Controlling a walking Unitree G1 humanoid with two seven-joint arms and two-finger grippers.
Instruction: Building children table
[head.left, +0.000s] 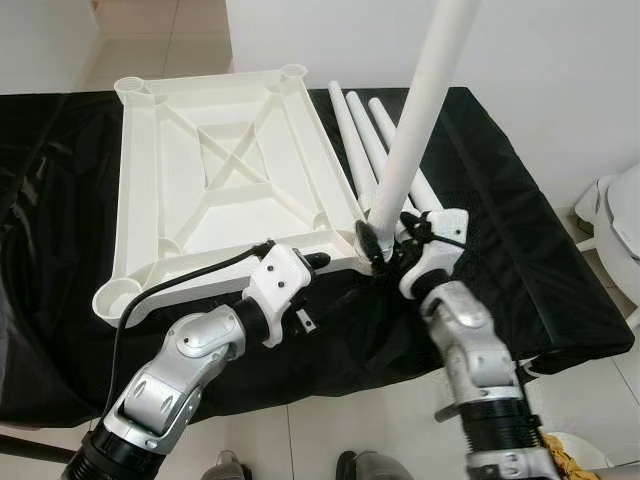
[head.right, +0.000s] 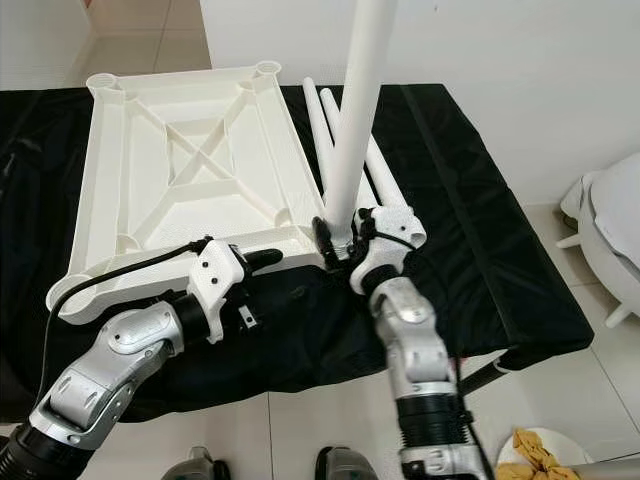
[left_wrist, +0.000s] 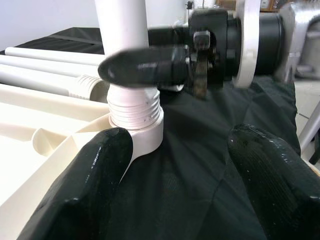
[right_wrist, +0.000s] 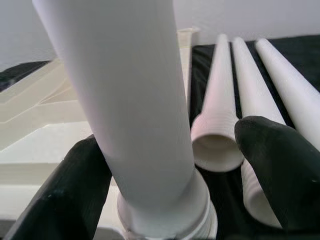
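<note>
Right gripper (head.left: 385, 243) fingers straddle the upright white leg (head.left: 415, 120) at its base, apparently touching it. The leg's threaded end sits in the near right corner socket (left_wrist: 145, 135) of the upside-down tabletop (head.left: 215, 170). Left gripper (head.left: 312, 261) is spread wide, holding nothing, just beside that corner. Left wrist view shows threads still exposed above the socket. Three spare legs (head.left: 365, 135) lie beside the tabletop on black cloth (head.left: 510, 240). Tabletop's near edge is well back from the cloth's front edge.
</note>
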